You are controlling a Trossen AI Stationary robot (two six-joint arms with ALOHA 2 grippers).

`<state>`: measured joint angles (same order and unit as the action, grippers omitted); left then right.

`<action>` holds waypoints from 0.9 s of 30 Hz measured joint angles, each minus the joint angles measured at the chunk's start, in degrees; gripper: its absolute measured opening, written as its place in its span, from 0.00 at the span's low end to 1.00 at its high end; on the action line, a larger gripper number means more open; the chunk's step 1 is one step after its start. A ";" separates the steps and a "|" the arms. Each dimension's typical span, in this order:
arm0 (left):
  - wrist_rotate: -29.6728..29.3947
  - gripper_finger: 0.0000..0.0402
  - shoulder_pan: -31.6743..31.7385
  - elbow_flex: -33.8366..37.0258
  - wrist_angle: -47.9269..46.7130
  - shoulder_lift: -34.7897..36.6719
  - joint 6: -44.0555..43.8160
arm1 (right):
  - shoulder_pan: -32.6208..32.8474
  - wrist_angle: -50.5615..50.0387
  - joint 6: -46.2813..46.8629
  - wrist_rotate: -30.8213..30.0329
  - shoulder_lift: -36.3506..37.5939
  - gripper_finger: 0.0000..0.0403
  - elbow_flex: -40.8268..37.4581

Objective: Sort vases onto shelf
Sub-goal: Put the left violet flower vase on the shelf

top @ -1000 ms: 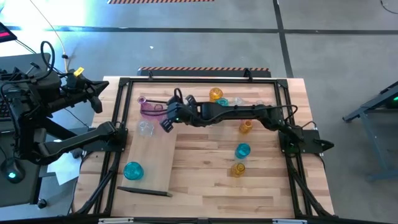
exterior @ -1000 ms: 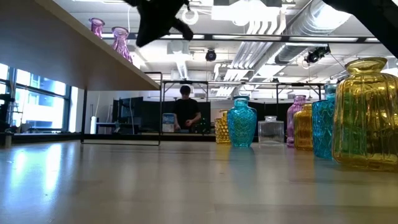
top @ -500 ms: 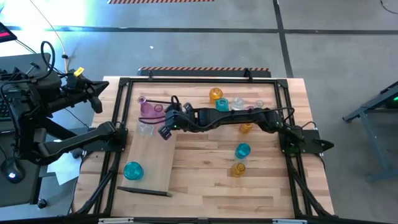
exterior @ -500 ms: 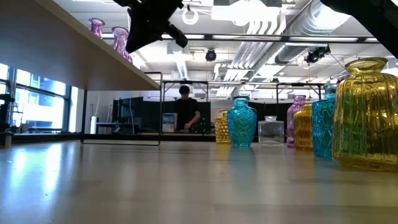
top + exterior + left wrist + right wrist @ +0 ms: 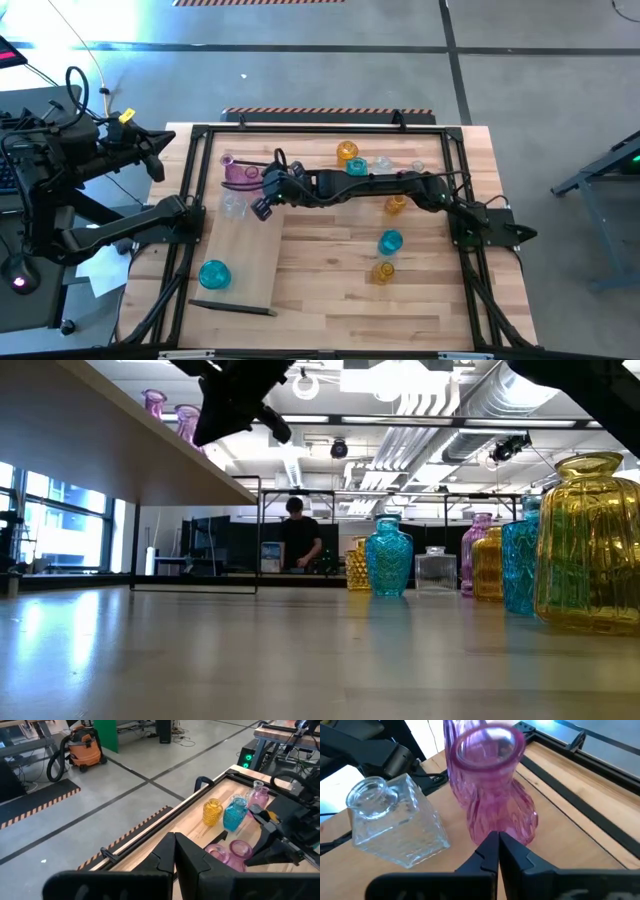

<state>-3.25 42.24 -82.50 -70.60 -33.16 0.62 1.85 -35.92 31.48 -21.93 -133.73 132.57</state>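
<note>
Right gripper [image 5: 262,196] reaches across the table to the upper-left area of the high view, over the shelf [image 5: 245,262]. Its fingers are pressed together and empty. In the right wrist view they point at a pink vase [image 5: 492,785] standing upright on the shelf, just beside a clear square bottle [image 5: 395,822]; a second pink vase shows behind the first. Pinks sit grouped at the shelf's far end, likely sorted by colour; the gripper looks to be hovering near the pink one with nothing held.

A teal vase [image 5: 214,273] sits alone at the shelf's lower end in the high view. Still unsorted on the tabletop at centre-right: an amber vase [image 5: 347,152] near the top, a teal vase [image 5: 390,242] and a small amber vase [image 5: 382,271] lower down.

Left gripper [image 5: 174,855] is parked off the table at the left, fingers closed, empty.
</note>
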 joint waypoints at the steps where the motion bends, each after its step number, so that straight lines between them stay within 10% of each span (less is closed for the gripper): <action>1: 0.05 0.00 -0.02 0.00 -0.07 0.07 -0.05 | 0.02 -0.04 -0.02 0.15 0.00 0.00 0.00; 27: 0.13 0.00 -0.02 0.00 -0.16 0.43 -2.09 | -1.63 0.61 -2.55 0.01 0.00 0.00 -0.02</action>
<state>-3.11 42.22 -82.50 -70.76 -32.73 -1.47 0.22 -35.31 28.94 -21.92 -133.73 132.55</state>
